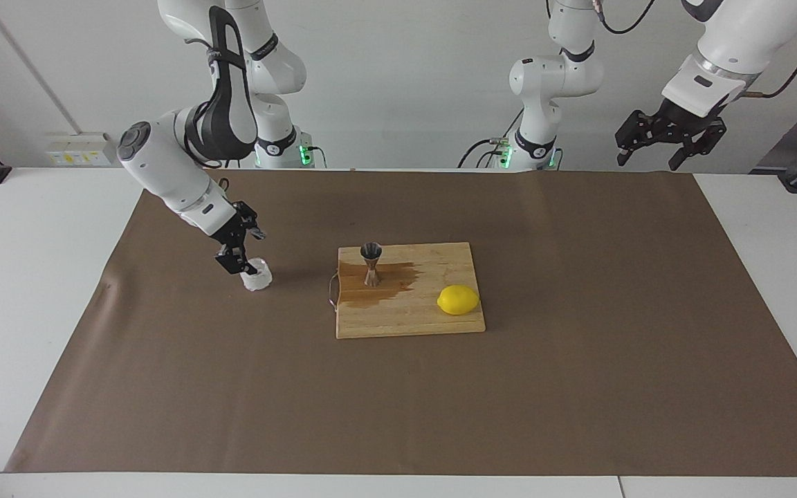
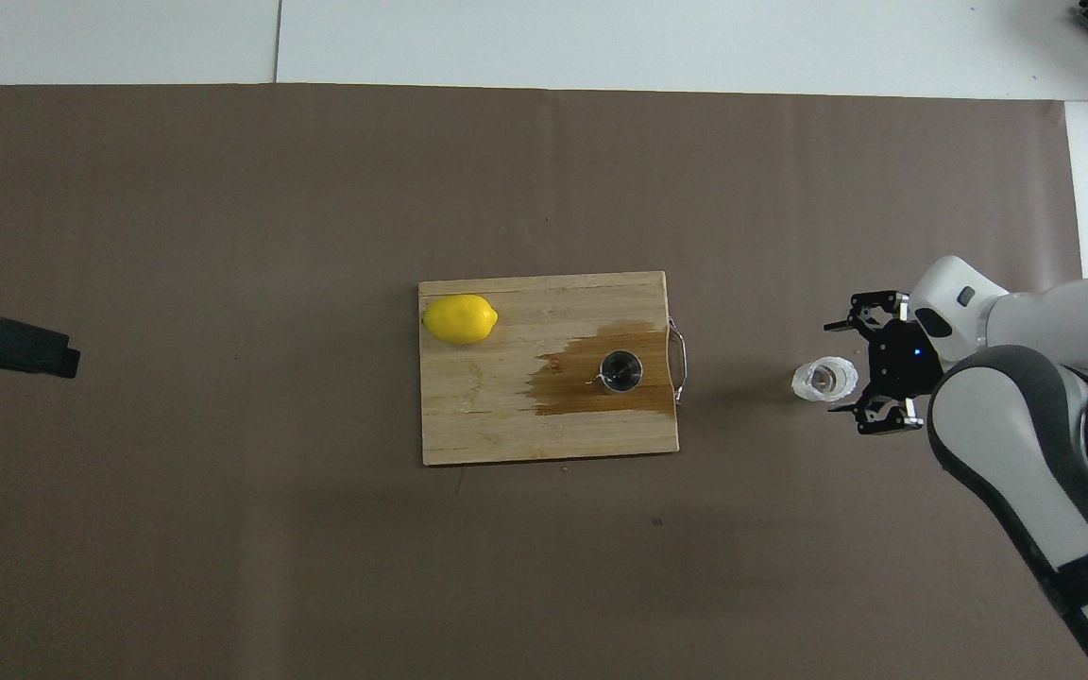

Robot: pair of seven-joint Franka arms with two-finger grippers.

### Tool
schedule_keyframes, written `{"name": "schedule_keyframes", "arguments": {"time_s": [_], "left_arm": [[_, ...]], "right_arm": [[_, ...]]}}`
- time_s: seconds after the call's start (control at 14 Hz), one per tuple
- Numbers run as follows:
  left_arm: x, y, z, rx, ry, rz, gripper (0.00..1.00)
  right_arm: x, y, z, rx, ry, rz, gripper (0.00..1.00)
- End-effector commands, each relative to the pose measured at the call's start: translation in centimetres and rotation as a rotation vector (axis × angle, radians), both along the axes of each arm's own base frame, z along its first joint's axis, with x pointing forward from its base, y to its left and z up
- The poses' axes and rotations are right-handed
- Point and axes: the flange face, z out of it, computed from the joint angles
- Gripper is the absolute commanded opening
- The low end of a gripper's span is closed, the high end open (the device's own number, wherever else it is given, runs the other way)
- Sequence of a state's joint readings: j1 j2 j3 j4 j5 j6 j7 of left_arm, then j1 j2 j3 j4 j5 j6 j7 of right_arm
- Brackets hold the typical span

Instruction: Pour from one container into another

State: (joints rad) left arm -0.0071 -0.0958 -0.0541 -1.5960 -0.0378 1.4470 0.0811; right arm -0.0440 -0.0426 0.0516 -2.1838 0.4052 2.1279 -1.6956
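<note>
Starting at the right arm's end of the counter (image 1: 25,311): the right gripper (image 1: 239,247) hangs just over the glass cup (image 1: 256,274), jaws spread wide and holding nothing. The cup stands upright on the brown mat (image 1: 509,387), well apart from the cutting board (image 1: 405,318). One finger sits very close to the rim, and whether it touches I cannot tell.

That is the danger. If the arm swings sideways, a finger could clip the cup and tip it.

At the middle of the counter, the jigger (image 1: 371,263) stands upright on the board, near the middle of the edge closest to the cup. A dark wet patch (image 1: 388,283) spreads around its foot. Tall on a narrow waist and a slick board, it looks easy to knock over, and the liquid could creep off the board's edge onto the mat. The lemon (image 1: 458,299) lies at the board's edge toward the left arm's end and could roll off if the board is nudged.

At the left arm's end, the left gripper (image 1: 647,160) waits high over the mat, about midway between front and back, jaws apart and empty.

There is bare mat all around the cup and between it and the board, so a straight lift looks unobstructed.
</note>
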Motion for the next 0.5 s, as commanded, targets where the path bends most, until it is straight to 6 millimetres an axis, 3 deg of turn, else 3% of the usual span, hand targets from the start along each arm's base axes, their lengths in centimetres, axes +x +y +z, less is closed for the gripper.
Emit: {"name": "schedule_keyframes", "arguments": {"time_s": [0.0, 0.21, 0.43], "left_arm": [[-0.9, 0.3, 0.1, 0.021, 0.002, -0.006, 1.00], [-0.9, 0.2, 0.1, 0.021, 0.002, -0.008, 1.00], [-0.9, 0.3, 0.1, 0.021, 0.002, -0.006, 1.00]], "right_arm": [[0.5, 1.2, 5.4, -0.056, 0.037, -0.129, 1.00], [2.8, 3.2, 11.2, -0.064, 0.005, -0.288, 1.00], [3.3, 4.4, 13.8, -0.036, 0.025, -0.479, 1.00]]}}
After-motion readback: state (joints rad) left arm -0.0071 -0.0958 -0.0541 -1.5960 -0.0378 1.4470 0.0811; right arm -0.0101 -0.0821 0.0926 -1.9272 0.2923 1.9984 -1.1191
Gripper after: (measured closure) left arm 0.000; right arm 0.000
